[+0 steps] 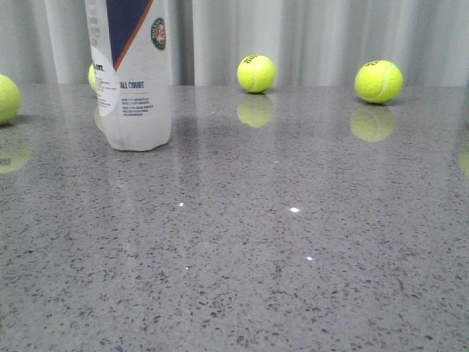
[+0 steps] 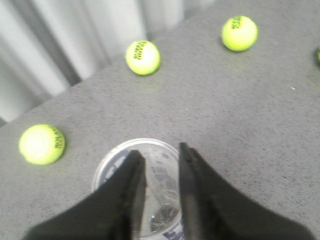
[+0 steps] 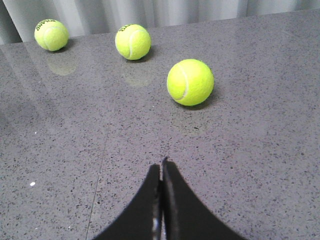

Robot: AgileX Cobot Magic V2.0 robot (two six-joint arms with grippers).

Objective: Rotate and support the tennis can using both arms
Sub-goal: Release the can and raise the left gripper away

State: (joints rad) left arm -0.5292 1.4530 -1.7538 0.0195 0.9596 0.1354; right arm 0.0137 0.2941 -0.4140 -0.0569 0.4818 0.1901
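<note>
The tennis can (image 1: 132, 81) stands upright on the grey speckled tabletop (image 1: 293, 242), at about ten o'clock in the front view, its top cut off by the frame edge. Its navy panel, orange stripe, round emblem and "ALL COURT" text face forward.

The left end effector (image 2: 161, 165) hangs at a slant over the can's open mouth (image 2: 136, 172), fingers tilted well off straight down with a gap between them, the can's rim showing around and between them. That view is blurred, so the fingers possibly reach just inside the can; contact cannot be made out. What lies inside the can is unclear.

The right end effector (image 3: 161, 172) is pressed shut, holding nothing, and points low over bare tabletop.

Neither arm shows in the front view. Tennis balls lie scattered along the back: one (image 1: 256, 73) at twelve o'clock, one (image 1: 379, 81) at two o'clock, one (image 1: 7, 98) cut by the left edge, and one (image 1: 93, 75) mostly hidden behind the can.
</note>
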